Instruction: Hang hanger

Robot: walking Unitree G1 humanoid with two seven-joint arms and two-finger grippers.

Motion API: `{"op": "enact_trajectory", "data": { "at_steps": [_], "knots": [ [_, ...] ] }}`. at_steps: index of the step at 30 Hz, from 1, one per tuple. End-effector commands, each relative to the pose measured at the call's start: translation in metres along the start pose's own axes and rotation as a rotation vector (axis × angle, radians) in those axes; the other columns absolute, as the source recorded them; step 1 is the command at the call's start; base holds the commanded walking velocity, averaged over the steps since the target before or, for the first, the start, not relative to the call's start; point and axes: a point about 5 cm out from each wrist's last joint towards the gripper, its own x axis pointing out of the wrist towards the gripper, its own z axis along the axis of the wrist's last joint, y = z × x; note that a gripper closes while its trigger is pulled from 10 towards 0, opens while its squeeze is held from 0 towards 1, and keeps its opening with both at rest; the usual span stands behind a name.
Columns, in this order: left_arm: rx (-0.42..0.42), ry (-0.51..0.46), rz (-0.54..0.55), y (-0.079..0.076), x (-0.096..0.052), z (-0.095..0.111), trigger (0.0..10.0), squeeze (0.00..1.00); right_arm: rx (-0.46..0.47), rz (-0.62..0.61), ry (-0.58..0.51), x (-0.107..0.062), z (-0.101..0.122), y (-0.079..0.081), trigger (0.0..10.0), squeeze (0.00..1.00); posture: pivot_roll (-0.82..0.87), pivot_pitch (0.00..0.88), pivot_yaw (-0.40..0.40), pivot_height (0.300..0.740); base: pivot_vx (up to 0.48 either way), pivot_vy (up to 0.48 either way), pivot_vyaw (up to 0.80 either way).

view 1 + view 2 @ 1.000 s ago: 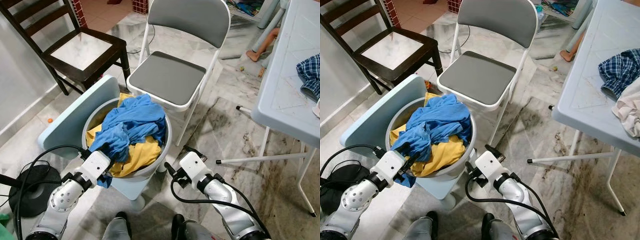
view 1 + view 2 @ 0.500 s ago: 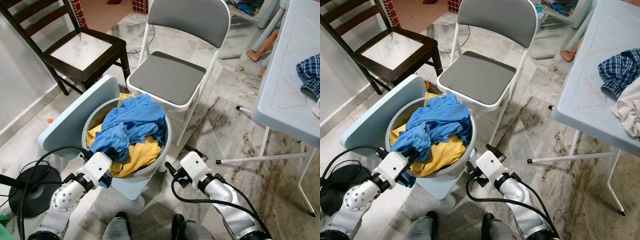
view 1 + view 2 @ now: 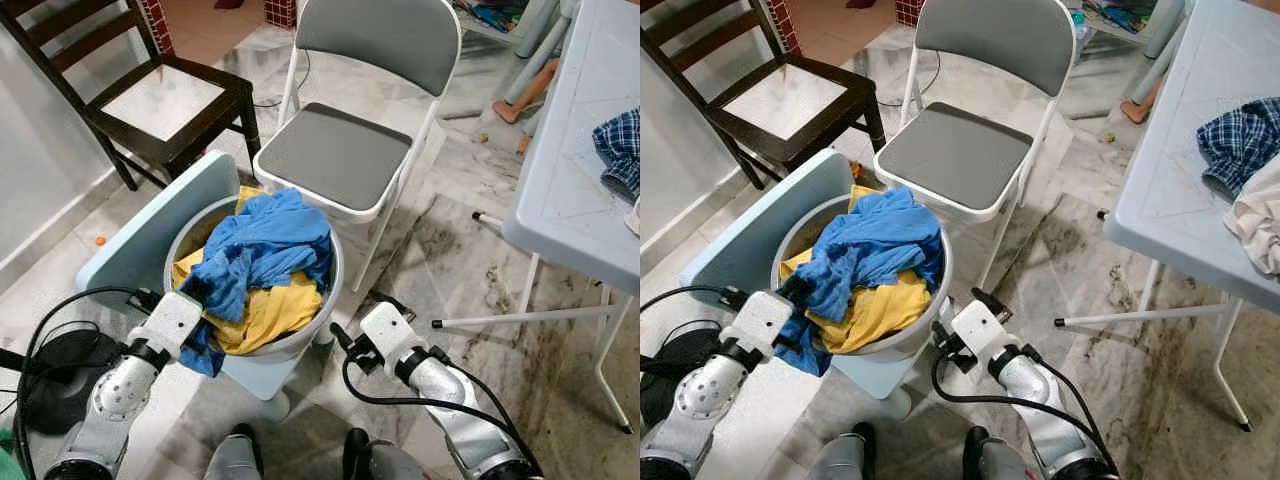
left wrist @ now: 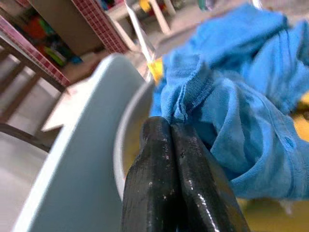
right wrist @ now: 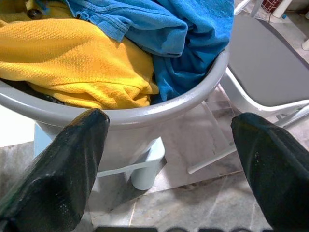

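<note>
A pale plastic table point(image 3: 570, 190) fills the robot's right side, its edge overhanging the marble floor point(image 3: 470, 270) and its thin white legs point(image 3: 520, 318) slanting down near the right arm. A checked cloth point(image 3: 618, 150) lies on its top toward the right. Ahead stands a grey folding chair point(image 3: 350, 150) with a white frame, its seat bare, and to the left of it a dark wooden chair point(image 3: 160, 100) against the wall. Just in front of the folding chair a light blue stool point(image 3: 150, 240) carries a grey basin point(image 3: 930, 310), heaped with a blue garment point(image 3: 265, 245) over a yellow garment point(image 3: 265, 312). The basin's far rim sits just beside the folding chair's seat edge, so little room is left between them; open floor lies between the basin and the table legs. A black round base point(image 3: 60, 375) with cables sits on the floor at the near left.

The left gripper point(image 4: 171, 128) is at the basin's near left rim, its two black fingers pressed together on a fold of the blue garment, part of which hangs over the rim. The right gripper point(image 5: 169, 145) hovers low beside the basin's near right wall, fingers point(image 5: 72, 154) spread wide apart with nothing between them. I cannot make out a hanger anywhere among the clothes or furniture.
</note>
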Motion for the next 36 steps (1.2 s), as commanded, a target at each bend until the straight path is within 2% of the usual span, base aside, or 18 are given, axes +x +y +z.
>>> {"op": "enact_trajectory", "data": {
  "at_steps": [1, 7, 9, 11, 15, 18, 20, 24, 25, 26, 27, 28, 31, 32, 33, 34, 35, 36],
  "knots": [
    [0.006, -0.003, 0.025, 0.001, -0.005, 0.000, 0.0, 0.00, 0.002, 0.018, 0.014, -0.002, -0.005, 0.003, 10.0, 0.00, 0.21, 0.258, -0.031, 0.740, 0.000, 0.000, 0.00],
    [0.017, -0.051, 0.096, 0.005, -0.003, 0.011, 0.0, 0.00, -0.002, 0.023, 0.004, 0.001, -0.002, 0.002, 10.0, 0.00, 0.22, 0.252, -0.026, 0.740, 0.000, 0.000, 0.00],
    [0.033, -0.124, 0.150, 0.009, 0.002, 0.027, 0.0, 0.00, -0.003, 0.003, -0.007, 0.005, 0.002, -0.002, 10.0, 0.00, 0.21, 0.250, -0.023, 0.740, 0.000, 0.000, 0.00],
    [0.039, -0.145, 0.160, 0.010, 0.004, 0.032, 0.0, 0.00, -0.003, -0.001, -0.010, 0.005, 0.003, -0.002, 10.0, 0.00, 0.21, 0.250, -0.023, 0.740, 0.000, 0.000, 0.00],
    [0.039, -0.262, 0.184, 0.006, 0.018, 0.063, 0.0, 0.00, -0.004, -0.034, -0.008, 0.001, 0.001, -0.006, 10.0, 0.00, 0.19, 0.236, -0.020, 0.740, 0.000, 0.000, 0.00],
    [0.019, -0.282, 0.171, 0.002, 0.026, 0.071, 0.0, 0.00, -0.009, -0.041, -0.012, 0.001, 0.003, -0.007, 10.0, 0.00, 0.17, 0.233, -0.024, 0.740, 0.000, 0.000, 0.00],
    [0.007, -0.269, 0.151, -0.004, 0.029, 0.069, 0.0, 0.00, -0.011, -0.045, -0.010, 0.000, 0.002, -0.009, 10.0, 0.00, 0.17, 0.227, -0.025, 0.740, 0.000, 0.000, 0.00],
    [-0.062, -0.140, 0.056, -0.022, 0.032, 0.049, 0.0, 0.00, -0.023, -0.052, -0.005, -0.001, 0.000, -0.014, 10.0, 0.00, 0.15, 0.219, -0.028, 0.740, 0.000, 0.000, 0.00],
    [-0.090, -0.105, -0.004, -0.032, 0.031, 0.042, 1.7, 0.00, -0.026, -0.059, -0.004, -0.001, 0.001, -0.016, 10.0, 0.00, 0.14, 0.222, -0.031, 0.740, 0.000, 0.000, 0.00],
    [-0.096, -0.095, -0.024, -0.035, 0.031, 0.040, 1.7, 0.00, -0.028, -0.061, -0.004, -0.001, 0.001, -0.017, 10.0, 0.00, 0.14, 0.222, -0.031, 0.740, 0.000, 0.000, 0.00],
    [-0.078, -0.083, -0.029, -0.039, 0.030, 0.038, 3.3, 0.00, -0.029, -0.064, -0.002, -0.002, 0.000, -0.018, 10.0, 0.00, 0.14, 0.223, -0.033, 0.740, 0.000, 0.000, 0.00],
    [-0.084, -0.055, -0.034, -0.042, 0.030, 0.034, 0.9, 0.00, -0.031, -0.065, 0.001, -0.003, -0.001, -0.018, 10.0, 0.00, 0.13, 0.226, -0.031, 0.740, 0.000, 0.000, 0.00],
    [-0.107, -0.008, -0.033, -0.047, 0.030, 0.028, 0.5, 0.00, -0.035, -0.066, 0.007, -0.006, -0.002, -0.018, 10.0, 0.00, 0.12, 0.226, -0.028, 0.740, 0.000, 0.000, 0.00],
    [-0.111, -0.004, -0.031, -0.048, 0.029, 0.028, 2.2, 0.00, -0.034, -0.069, 0.008, -0.007, -0.003, -0.019, 10.0, 0.00, 0.12, 0.229, -0.027, 0.740, 0.000, 0.000, 0.00],
    [-0.103, 0.015, -0.036, -0.050, 0.028, 0.025, 10.0, 0.00, -0.029, -0.075, 0.008, -0.008, -0.002, -0.018, 10.0, 0.00, 0.12, 0.232, -0.027, 0.740, 0.000, 0.000, 0.00],
    [-0.100, 0.023, -0.037, -0.051, 0.028, 0.024, 10.0, 0.58, -0.027, -0.077, 0.008, -0.008, -0.003, -0.018, 10.0, 0.00, 0.12, 0.231, -0.027, 0.740, 0.000, 0.000, 0.00],
    [-0.097, 0.024, -0.031, -0.051, 0.028, 0.023, 10.0, 1.00, -0.025, -0.078, 0.009, -0.008, -0.003, -0.017, 10.0, 0.00, 0.12, 0.230, -0.027, 0.740, 0.000, 0.000, 0.00],
    [-0.103, 0.022, -0.029, -0.050, 0.028, 0.022, 10.0, 1.00, -0.024, -0.078, 0.010, -0.008, -0.003, -0.016, 10.0, 0.00, 0.12, 0.229, -0.028, 0.740, 0.000, 0.000, 0.00]
  ]
}}
